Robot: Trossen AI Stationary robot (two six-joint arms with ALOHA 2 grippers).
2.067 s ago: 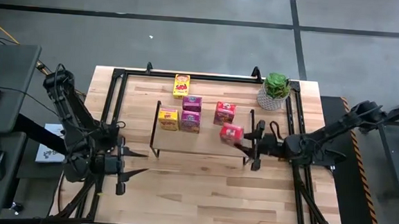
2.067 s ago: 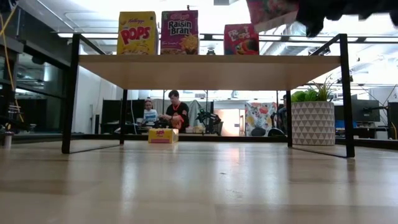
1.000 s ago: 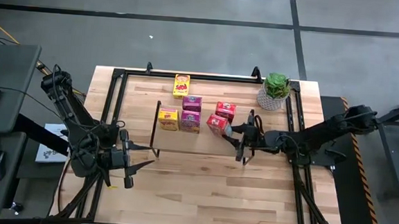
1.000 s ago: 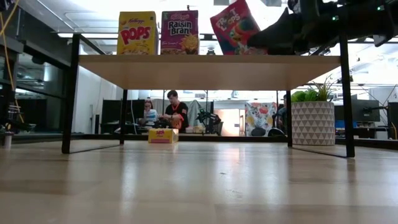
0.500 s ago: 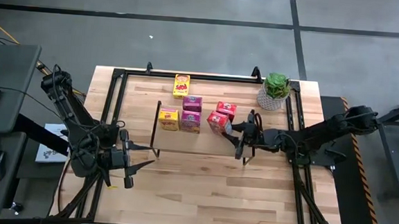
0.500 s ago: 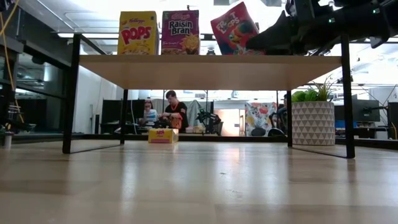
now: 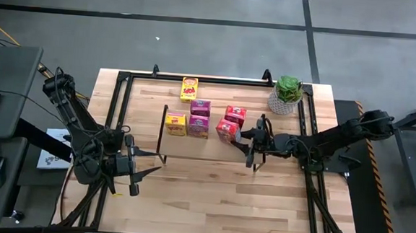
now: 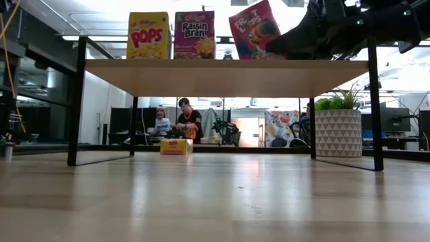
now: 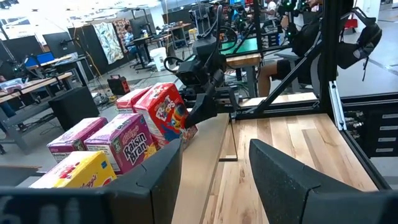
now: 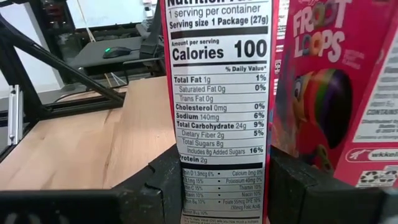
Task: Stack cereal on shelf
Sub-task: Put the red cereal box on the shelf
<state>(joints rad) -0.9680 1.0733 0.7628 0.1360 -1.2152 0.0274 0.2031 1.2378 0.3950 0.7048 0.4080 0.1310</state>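
The shelf (image 7: 213, 149) stands mid-table, and its wood top (image 8: 222, 68) carries several cereal boxes: a yellow one (image 7: 176, 123), two magenta ones (image 7: 200, 107) (image 7: 198, 126) and a red one (image 7: 235, 115). My right gripper (image 7: 240, 135) reaches in from the right and is shut on a second red box (image 7: 227, 128), which shows tilted in the low view (image 8: 255, 30). A second yellow box (image 7: 189, 88) lies on the table behind the shelf. My left gripper (image 7: 146, 164) waits open off the shelf's near left corner. My right gripper pinches the red box between its two fingers (image 10: 163, 186), one on each broad face, with the narrow nutrition panel (image 10: 217, 180) toward the wrist camera. The fingers come level from the table's right. The box is tilted, its lower edge (image 8: 259, 58) at the shelf top.
A potted green plant (image 7: 287, 94) stands at the table's far right corner, behind the right arm. A black frame (image 7: 121, 111) runs round the tabletop. The shelf's near strip and the table in front of it are bare wood. People sit in the room beyond.
About two seconds ago my right gripper held the red box raised at the shelf's right end. It carried it left and down beside the other red box. In the last second it has hardly moved, and the box stays tilted at the shelf top.
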